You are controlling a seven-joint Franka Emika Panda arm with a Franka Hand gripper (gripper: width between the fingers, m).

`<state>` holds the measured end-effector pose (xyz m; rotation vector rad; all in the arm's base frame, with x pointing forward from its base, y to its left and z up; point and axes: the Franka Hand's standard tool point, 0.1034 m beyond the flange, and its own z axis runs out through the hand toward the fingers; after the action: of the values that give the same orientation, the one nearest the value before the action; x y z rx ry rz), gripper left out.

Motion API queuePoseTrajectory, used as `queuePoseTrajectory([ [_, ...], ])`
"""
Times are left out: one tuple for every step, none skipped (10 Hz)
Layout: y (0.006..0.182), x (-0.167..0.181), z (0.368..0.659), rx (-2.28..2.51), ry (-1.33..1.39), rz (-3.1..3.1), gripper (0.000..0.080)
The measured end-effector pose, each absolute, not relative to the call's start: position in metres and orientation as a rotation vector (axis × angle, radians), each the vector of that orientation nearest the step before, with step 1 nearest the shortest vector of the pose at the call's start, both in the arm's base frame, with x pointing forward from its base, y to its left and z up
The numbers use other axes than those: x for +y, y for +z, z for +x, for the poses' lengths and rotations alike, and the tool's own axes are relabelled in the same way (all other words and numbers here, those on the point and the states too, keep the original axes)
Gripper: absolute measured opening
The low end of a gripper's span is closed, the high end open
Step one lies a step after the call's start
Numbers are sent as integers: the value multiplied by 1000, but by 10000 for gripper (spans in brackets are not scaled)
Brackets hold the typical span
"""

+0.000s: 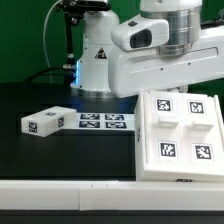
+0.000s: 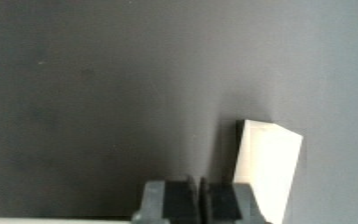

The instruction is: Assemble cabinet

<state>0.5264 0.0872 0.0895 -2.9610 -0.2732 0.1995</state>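
Observation:
The cabinet [image 1: 178, 135] is a white box with several square tags on its top panels, tilted up on the black table at the exterior view's right. A small white part [image 1: 45, 122] with several tags lies at the left. The arm reaches over the cabinet's far side, and its fingers are hidden in the exterior view. In the wrist view my gripper [image 2: 197, 203] is shut with nothing between the fingers, over bare dark table. A white panel edge [image 2: 270, 160] stands right beside one finger; I cannot tell if they touch.
The marker board [image 1: 101, 121] lies flat between the small part and the cabinet. The white robot base [image 1: 95, 60] stands at the back. A white table edge [image 1: 80, 190] runs along the front.

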Motion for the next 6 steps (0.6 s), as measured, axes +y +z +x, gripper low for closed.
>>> queuePoseTrajectory([
  [98, 86, 525, -281, 210, -2959, 2],
  [106, 82, 527, -295, 208, -2958, 2],
  [109, 78, 530, -306, 222, -2951, 2],
  [110, 78, 535, -316, 222, -2946, 2],
  [107, 80, 540, -348, 220, -2938, 2],
  [106, 81, 540, -362, 259, -2925, 2],
])
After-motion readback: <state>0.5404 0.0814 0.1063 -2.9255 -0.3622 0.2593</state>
